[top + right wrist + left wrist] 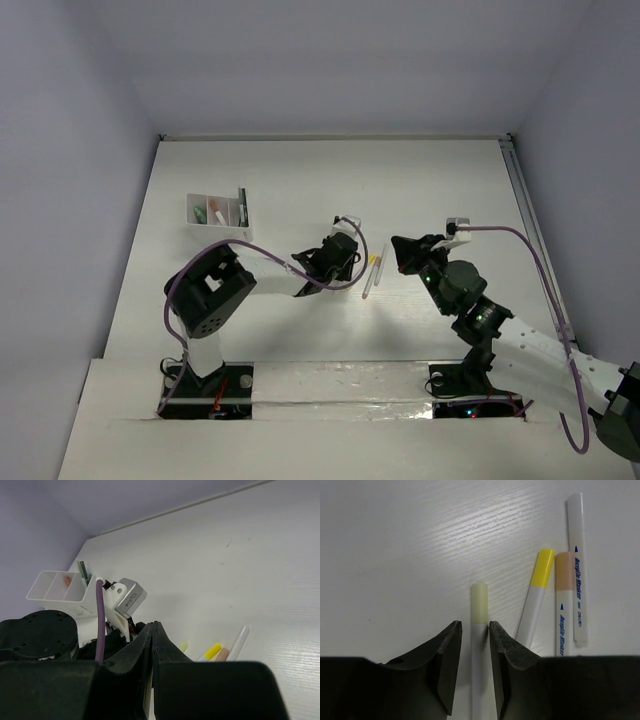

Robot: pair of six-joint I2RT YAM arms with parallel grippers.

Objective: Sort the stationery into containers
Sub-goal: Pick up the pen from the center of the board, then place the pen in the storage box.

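Your left hand (475, 627) is spread. Its fingers sit either side of a white plastic marker with a pale yellow-green cap (480, 605) lying flat on the white tabletop (395, 555), with a gap showing on one side, so no pinch.

Everything else relative to that marker:
- Just right of it in the left wrist view: a white marker with a yellow cap (535, 600), then a peach-capped one (563, 610), then an all-white pen (577, 570). The last two are touching.
- Beyond those three: your right hand (152, 626), fingers pressed together, nothing visibly held.
- Well to the far left: a white plastic compartment tray (220, 232), with green, orange and dark items inside.
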